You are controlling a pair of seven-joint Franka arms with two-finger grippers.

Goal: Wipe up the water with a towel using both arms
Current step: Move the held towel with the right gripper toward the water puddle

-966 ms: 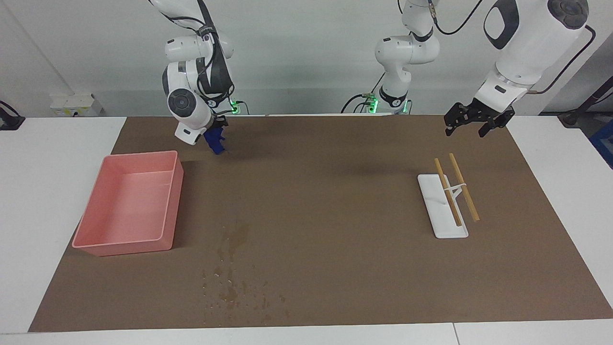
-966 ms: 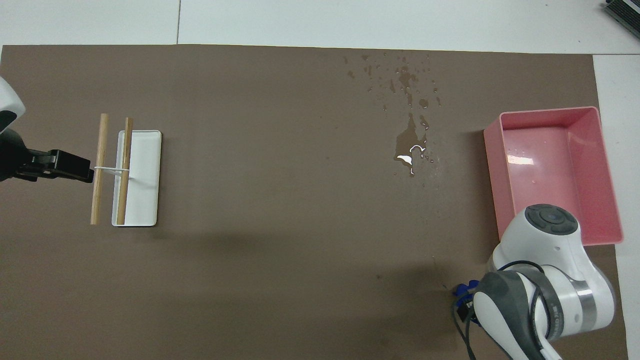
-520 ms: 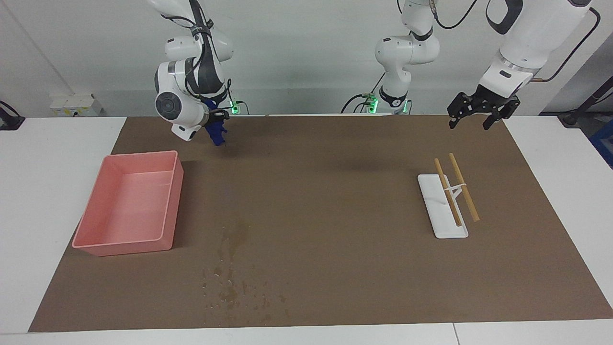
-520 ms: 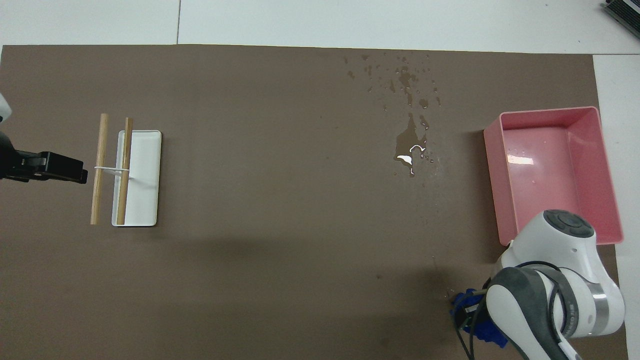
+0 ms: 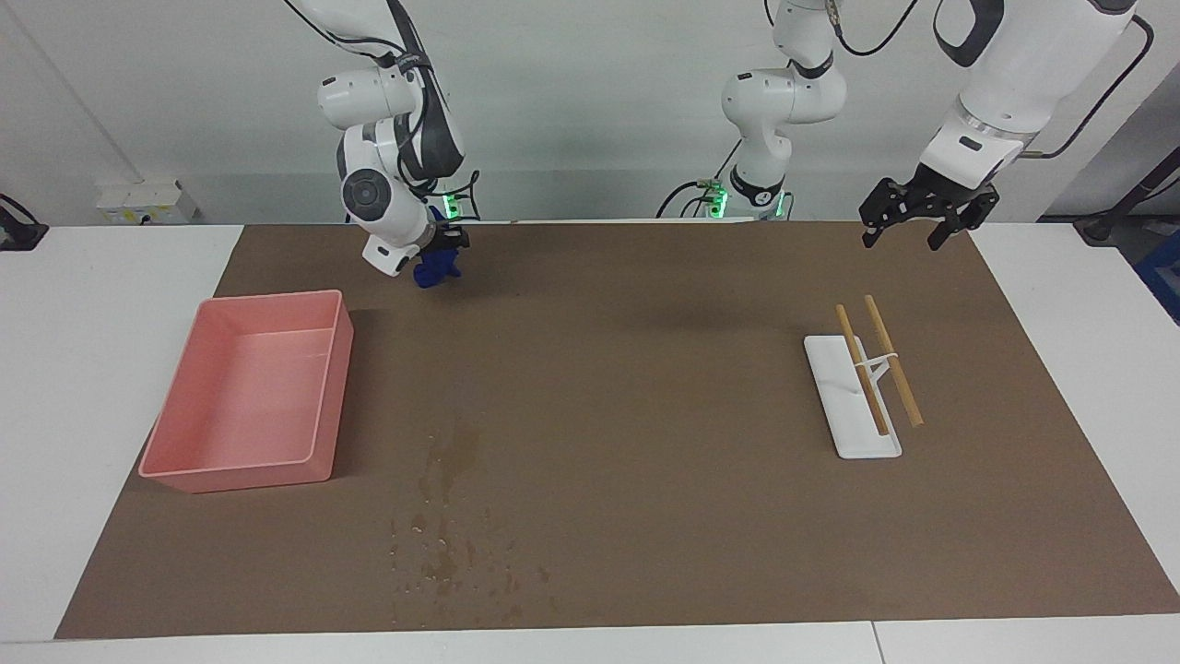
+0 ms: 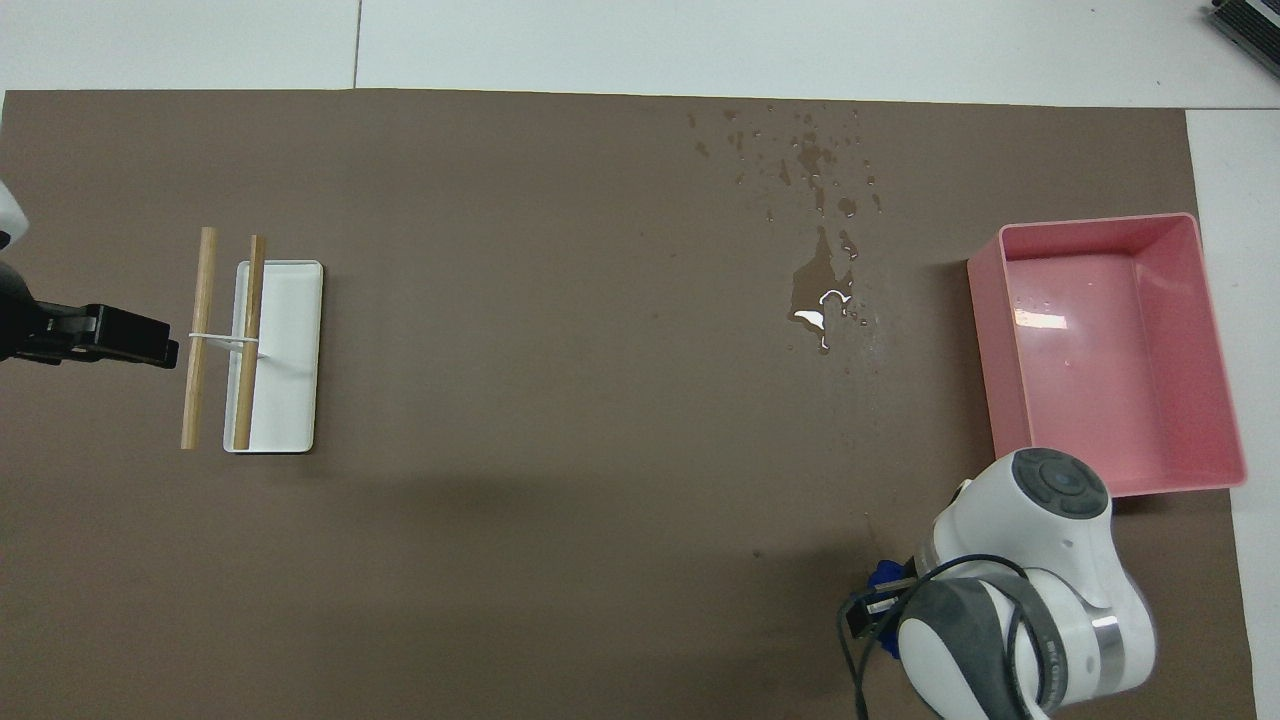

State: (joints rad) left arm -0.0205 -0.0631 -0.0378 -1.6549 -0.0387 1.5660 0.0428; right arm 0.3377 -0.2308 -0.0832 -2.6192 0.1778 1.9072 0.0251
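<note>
**Towel up in R gripper, water unwiped**

The towel was a small royal-blue bunch, crumpled, hanging from the right gripper over the brown mat, at abt 1 o'clock from the pink tray in the facing view. The water was a darker blotch w/ scattered shiny droplets on the mat, beside the tray and farther from the robots than the towel.

Facing view showed the towel clear of the mat, a shadow under it, and both arms cut off at the top. Overhead view hid most of the towel under the right arm's wrist, only a blue scrap showing at abt 9 o'clock of it; it did show a bright glint in the puddle, which the facing view lacked.

R gripper was clenched on the towel. The left gripper hung w/ fingers spread wide, holding nothing, over the mat's edge at abt 1 o'clock from the white rack and its two wooden rods.
</note>
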